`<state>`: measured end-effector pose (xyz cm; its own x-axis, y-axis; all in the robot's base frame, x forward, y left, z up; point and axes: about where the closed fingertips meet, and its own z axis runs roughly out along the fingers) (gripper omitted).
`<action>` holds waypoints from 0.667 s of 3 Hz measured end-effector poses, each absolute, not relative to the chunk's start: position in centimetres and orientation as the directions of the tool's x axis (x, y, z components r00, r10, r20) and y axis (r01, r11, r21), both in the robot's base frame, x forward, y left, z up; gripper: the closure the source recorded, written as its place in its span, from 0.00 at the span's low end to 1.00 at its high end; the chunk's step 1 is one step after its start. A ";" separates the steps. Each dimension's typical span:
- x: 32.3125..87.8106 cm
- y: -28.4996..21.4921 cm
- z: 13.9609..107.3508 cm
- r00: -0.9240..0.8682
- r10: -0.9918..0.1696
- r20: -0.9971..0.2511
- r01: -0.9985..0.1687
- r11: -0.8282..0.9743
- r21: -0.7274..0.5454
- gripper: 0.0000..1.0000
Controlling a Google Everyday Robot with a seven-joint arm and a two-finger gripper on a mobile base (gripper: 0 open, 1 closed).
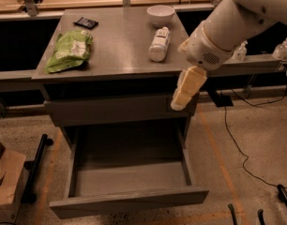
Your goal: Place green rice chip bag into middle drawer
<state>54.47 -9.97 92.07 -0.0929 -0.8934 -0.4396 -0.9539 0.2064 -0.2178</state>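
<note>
The green rice chip bag (71, 49) lies flat on the left part of the grey cabinet top (120, 55). The middle drawer (129, 172) is pulled out wide below, and its flat grey bottom is bare. My gripper (178, 103) hangs down from the white arm at the cabinet's right front corner. It is in front of the closed upper drawer front (115, 110), well to the right of the bag and above the open drawer's right side. It holds nothing that I can see.
A white bottle (159, 43) lies on the top right of centre. A white bowl (160, 14) and a small black item (86, 22) sit at the back. A cardboard box (5, 177) stands on the floor at left. Cables (237, 139) run across the floor at right.
</note>
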 end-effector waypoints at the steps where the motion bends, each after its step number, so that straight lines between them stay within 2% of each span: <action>1: 59.8 -4.2 90.3 -0.010 -0.866 -0.500 -0.965 0.140 -0.222 0.00; 2: 60.7 -3.2 89.6 -0.003 -0.860 -0.510 -0.968 0.130 -0.213 0.00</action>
